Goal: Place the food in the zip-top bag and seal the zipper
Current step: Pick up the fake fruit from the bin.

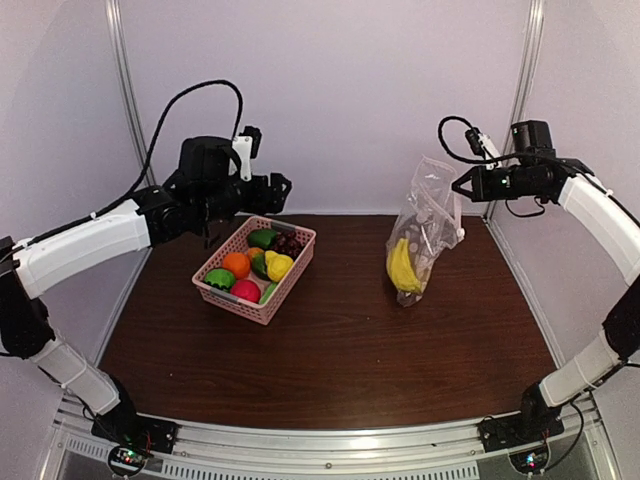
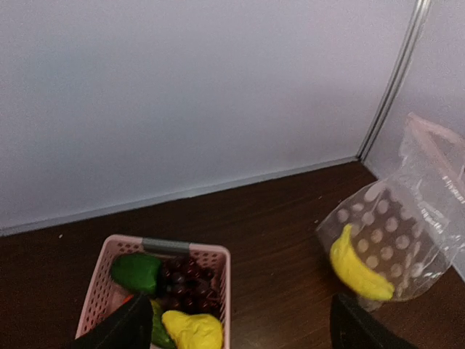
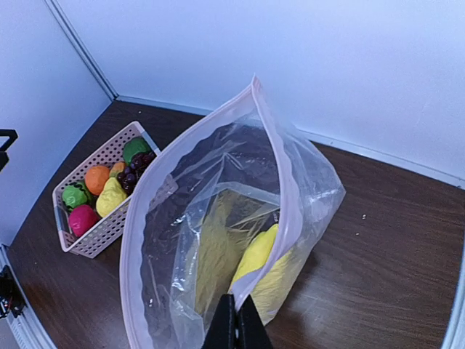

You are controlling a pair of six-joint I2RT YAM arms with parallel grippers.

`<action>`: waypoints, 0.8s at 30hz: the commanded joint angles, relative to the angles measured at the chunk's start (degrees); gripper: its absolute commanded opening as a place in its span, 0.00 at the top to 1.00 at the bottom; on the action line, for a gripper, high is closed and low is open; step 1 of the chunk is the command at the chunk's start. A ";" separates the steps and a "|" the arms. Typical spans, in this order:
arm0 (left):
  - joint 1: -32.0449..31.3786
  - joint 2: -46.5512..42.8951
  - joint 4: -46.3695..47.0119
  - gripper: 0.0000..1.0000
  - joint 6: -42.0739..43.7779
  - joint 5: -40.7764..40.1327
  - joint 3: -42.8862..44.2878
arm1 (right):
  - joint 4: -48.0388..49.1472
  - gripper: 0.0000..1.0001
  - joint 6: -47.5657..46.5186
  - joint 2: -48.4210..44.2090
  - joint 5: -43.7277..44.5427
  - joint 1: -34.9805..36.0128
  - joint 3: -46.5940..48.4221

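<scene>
1. Upper right of the overhead frame: right pincer [image 1: 462, 185], pressed together and clamped on the top edge of the bag [image 1: 428, 225].
2. Hanging upright from that grip, the bag, lower end clear of the desk [image 1: 350, 350], mouth gaping wide in the right wrist view.
3. Around that mouth, the zipper strip [image 3: 280, 167], unsealed, its two sides well apart.
4. Low inside the bag, yellow bananas [image 1: 402, 268].
5. Upper left of the overhead frame: left pincer [image 1: 280, 190], fingers [image 2: 127, 327] spread wide apart, held above the far end of the pink basket [image 1: 255, 310].
6. Inside the basket: orange [image 1: 236, 263], yellow pear [image 1: 280, 266], dark grapes [image 1: 288, 243], green pieces [image 1: 262, 238], red piece [image 1: 245, 290].
7. Left of centre, the basket, well apart from the bag.
</scene>
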 commanded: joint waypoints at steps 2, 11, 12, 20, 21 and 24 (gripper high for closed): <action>7.20 3.44 -24.17 0.15 -3.72 3.39 -2.10 | 2.28 1.00 -4.11 -3.96 8.61 -0.32 0.71; 9.97 14.33 -21.64 0.16 -7.93 14.85 0.88 | 15.57 1.00 -3.17 -3.45 1.89 -0.23 -19.43; 10.15 15.64 -20.93 0.16 -9.48 14.77 1.53 | 16.30 1.00 -3.52 -3.28 1.51 -0.23 -20.63; 12.40 22.28 -17.05 0.20 -19.28 19.18 2.67 | 19.18 1.00 -3.27 -4.93 -1.27 -0.28 -25.02; 12.52 22.52 -16.09 0.21 -19.67 19.80 2.21 | 19.48 1.00 -3.22 -5.32 -1.30 -0.24 -25.35; 12.96 23.66 -14.03 0.23 -20.87 21.11 1.26 | 20.02 1.00 -3.08 -6.02 -1.30 -0.24 -26.25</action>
